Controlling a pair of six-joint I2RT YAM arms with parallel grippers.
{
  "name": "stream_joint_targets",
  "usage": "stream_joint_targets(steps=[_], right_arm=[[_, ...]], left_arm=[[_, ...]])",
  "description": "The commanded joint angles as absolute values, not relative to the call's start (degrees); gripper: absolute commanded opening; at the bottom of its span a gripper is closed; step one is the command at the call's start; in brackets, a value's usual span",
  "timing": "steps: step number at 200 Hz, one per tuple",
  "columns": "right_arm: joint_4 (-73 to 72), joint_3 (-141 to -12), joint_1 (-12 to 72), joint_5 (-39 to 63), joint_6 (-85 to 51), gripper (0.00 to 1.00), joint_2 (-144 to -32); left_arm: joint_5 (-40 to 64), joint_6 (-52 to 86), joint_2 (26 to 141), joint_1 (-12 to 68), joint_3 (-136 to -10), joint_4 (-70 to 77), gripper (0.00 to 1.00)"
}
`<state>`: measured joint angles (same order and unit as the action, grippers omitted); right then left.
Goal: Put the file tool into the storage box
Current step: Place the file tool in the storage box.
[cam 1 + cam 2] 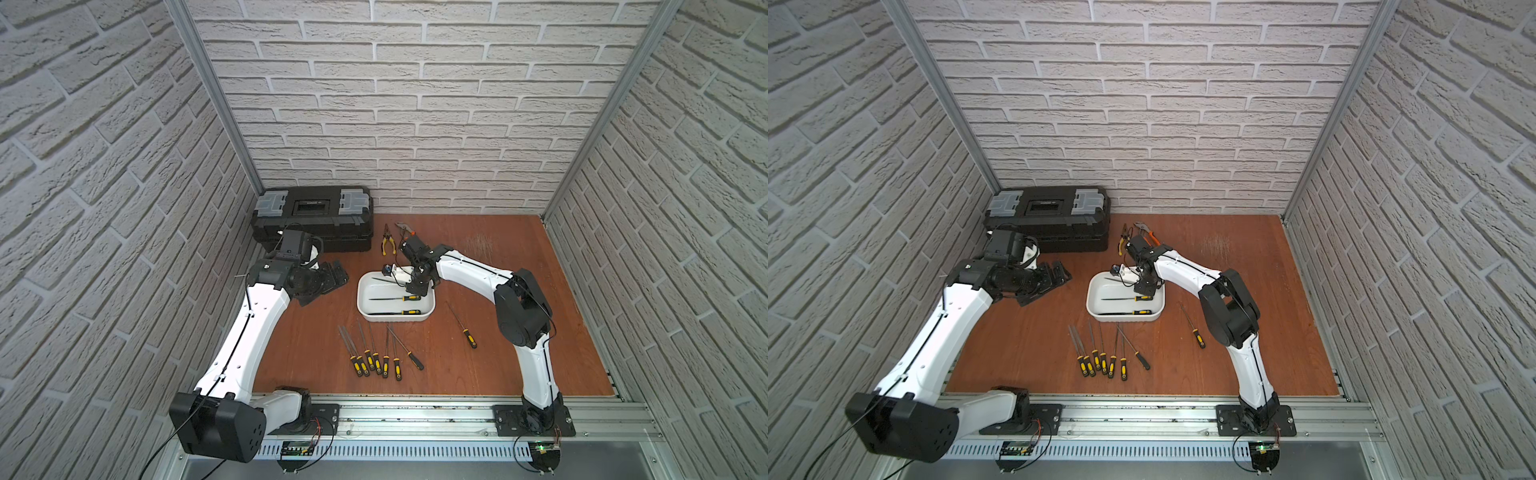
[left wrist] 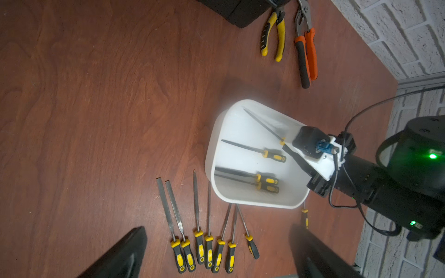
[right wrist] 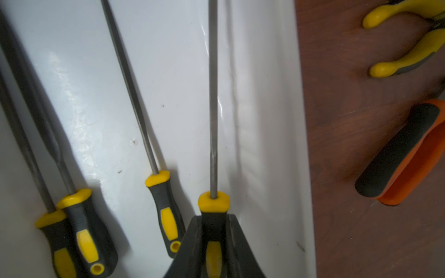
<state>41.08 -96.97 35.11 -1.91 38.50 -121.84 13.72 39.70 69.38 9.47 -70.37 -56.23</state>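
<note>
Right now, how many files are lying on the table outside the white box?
8. Seven files lie in a row on the table in front of the storage box; one lies alone beside the box's right-arm side. The arms might hide more.

Light glints off the white shallow plastic storage box [image 3: 183, 72]: smooth, glossy, a few scuffs on its floor. The slim file nearest its wall [image 3: 213, 96] shows a dull grey metal shaft, finely rough, and its yellow-and-black handle looks matt and rubbery. The red-brown table top [image 2: 96, 96]: wood grain, soft sheen. The black rectangular toolbox [image 1: 316, 224]: matt plastic. The pale brick-pattern walls [image 1: 415, 104]: rough, chalky.
</note>
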Motion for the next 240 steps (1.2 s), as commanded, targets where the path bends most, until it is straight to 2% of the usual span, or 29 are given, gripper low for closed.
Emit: stream_joint_targets(steps=[1,16,37,68,108,140,169,240], right_arm=[[38.9,-97.8,35.7,-2.2,37.7,0.43,-121.9],[39.1,-98.1,35.7,-2.5,36.3,0.54,-121.3],[38.9,-97.7,35.8,-3.1,32.2,0.6,-119.2],[38.2,-96.2,35.5,-5.7,21.0,0.6,-113.8],[34.1,-87.7,34.7,-11.0,3.0,0.6,-99.6],[36.0,-81.5,34.0,-17.3,-10.1,0.6,-91.7],[43.3,-79.8,33.5,-19.1,-16.7,0.6,-89.0],[45.1,-69.2,27.1,-14.0,-25.2,0.6,-80.0]], left_arm=[[12.7,40.6,70.0,11.0,-71.4,-55.7,0.98],[12.2,40.9,70.5,12.1,-71.1,-55.6,0.98],[11.2,41.4,70.2,13.3,-70.2,-55.1,0.98],[10.8,42.3,68.2,13.6,-67.3,-53.4,0.98],[8.7,40.2,65.7,14.7,-65.7,-55.0,0.98],[5.2,40.0,62.7,18.8,-63.0,-53.7,0.98],[4.0,42.1,60.5,22.7,-58.7,-50.0,0.98],[3.1,44.8,62.2,32.3,-55.1,-46.7,0.98]])
